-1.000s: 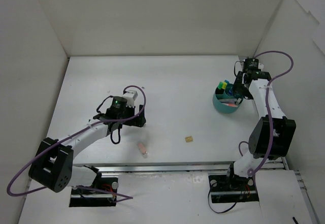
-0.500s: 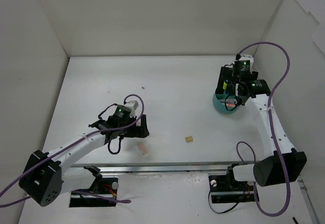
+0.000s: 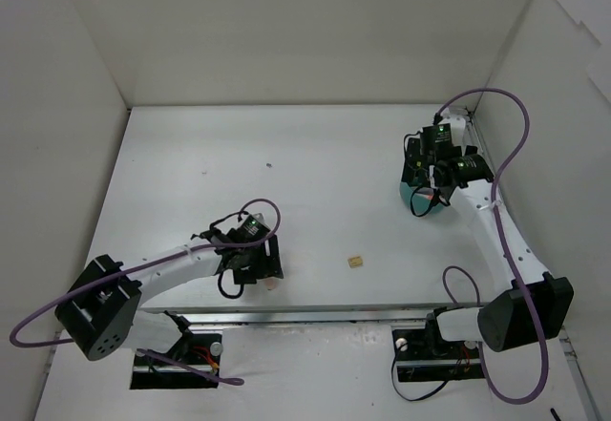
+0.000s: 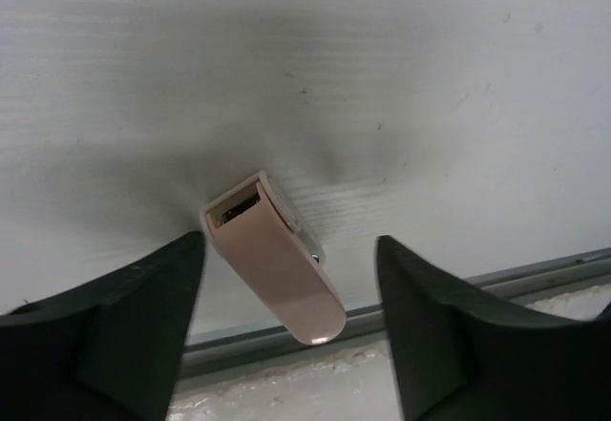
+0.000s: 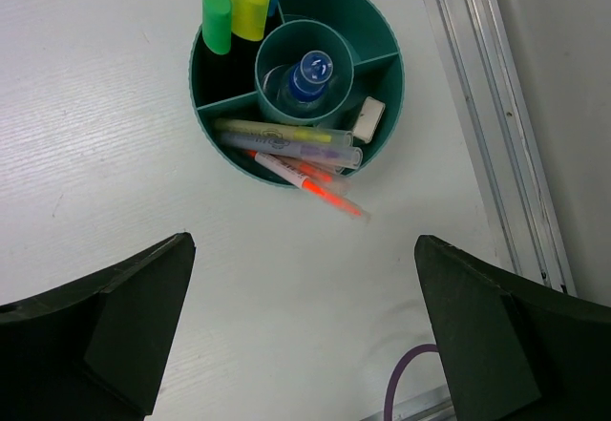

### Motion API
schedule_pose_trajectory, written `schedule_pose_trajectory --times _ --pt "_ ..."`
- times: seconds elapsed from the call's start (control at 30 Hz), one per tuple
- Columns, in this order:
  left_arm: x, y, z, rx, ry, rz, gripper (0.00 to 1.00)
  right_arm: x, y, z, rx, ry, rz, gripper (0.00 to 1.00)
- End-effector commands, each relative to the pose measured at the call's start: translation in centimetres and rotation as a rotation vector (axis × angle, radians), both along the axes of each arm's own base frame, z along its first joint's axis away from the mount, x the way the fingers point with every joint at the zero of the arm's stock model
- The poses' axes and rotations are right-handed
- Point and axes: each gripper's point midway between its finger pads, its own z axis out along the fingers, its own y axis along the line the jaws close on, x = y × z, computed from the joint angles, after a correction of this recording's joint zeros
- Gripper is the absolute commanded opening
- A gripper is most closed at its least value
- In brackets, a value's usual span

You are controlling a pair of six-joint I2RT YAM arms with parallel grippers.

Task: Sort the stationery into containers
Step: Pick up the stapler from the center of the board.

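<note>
teal tub (image 5: 398,82), pens (image 5: 286,136), print illegible, pink mini stapler

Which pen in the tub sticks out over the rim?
The orange-tipped pen: its tip overhangs the teal tub, while the yellow pen and purple pen lie inside.

The left gripper (image 4: 288,242) points down close to the near edge, fingers spread; the right gripper (image 5: 304,241) hangs wide apart near the right edge.

The left end effector (image 3: 260,266) has travelled toward 5 o'clock across the counter (image 3: 334,173) to straddle the pink mini stapler, while the right end effector (image 5: 301,244) has swung toward 9 o'clock from beside the teal tub (image 5: 198,115) to hang above it.
</note>
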Motion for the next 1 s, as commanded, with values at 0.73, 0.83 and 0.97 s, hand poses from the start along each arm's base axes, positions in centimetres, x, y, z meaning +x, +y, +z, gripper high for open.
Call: schedule_pose_trajectory --times 0.73,0.83,0.97 --pt "9.8 -6.8 17.8 -0.345 -0.749 -0.393 0.00 -3.5 17.1 3.4 0.534 -0.227 1.015 0.98" --pt "11.2 -6.9 21.1 -0.431 -0.797 -0.356 0.00 -5.3 20.0 4.1 0.627 -0.270 1.203 0.98" --pt "11.1 -8.3 24.5 -0.634 -0.861 -0.387 0.00 -6.1 23.2 4.0 0.718 -0.344 1.278 0.98"
